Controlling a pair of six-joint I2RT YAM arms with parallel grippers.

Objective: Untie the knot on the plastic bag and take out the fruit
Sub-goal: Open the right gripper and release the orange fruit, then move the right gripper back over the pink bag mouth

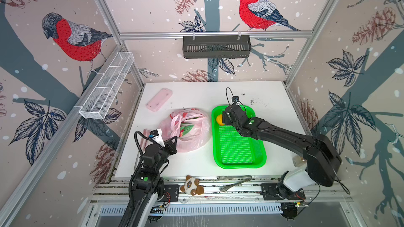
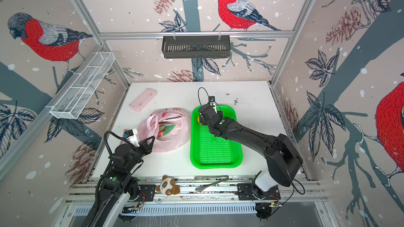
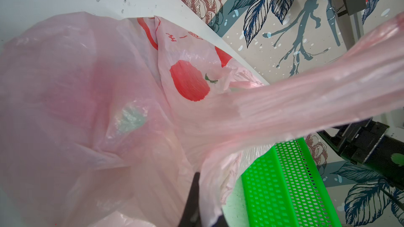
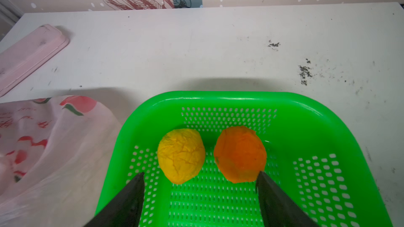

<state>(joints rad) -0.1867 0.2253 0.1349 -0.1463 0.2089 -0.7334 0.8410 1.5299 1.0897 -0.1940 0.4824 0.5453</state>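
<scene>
The pale-pink plastic bag (image 1: 192,137) (image 2: 172,140) (image 3: 65,94) (image 4: 54,160) lies left of the green tray (image 1: 236,147) (image 2: 215,147) (image 4: 317,138). Its mouth gapes and a handle strap is pulled taut; the knot is not in view. Red-and-green fruit (image 1: 185,127) (image 2: 166,128) prints show inside. My left gripper (image 1: 175,139) (image 2: 152,138) (image 3: 203,204) is shut on the bag's near edge, and a handle strap (image 3: 328,88) stretches past its camera. My right gripper (image 1: 224,117) (image 2: 200,119) (image 4: 200,173) hangs open over the tray's far end. The yellow ball (image 4: 181,156) (image 1: 219,119) and orange ball (image 4: 240,153) rest there, ungripped.
A flat pink case (image 1: 159,99) (image 4: 28,55) lies at the far left of the table. A plush toy (image 1: 192,185) and metal tongs (image 1: 235,181) sit on the front rail. A white wire basket (image 1: 107,86) and a black basket (image 1: 216,46) hang on the walls.
</scene>
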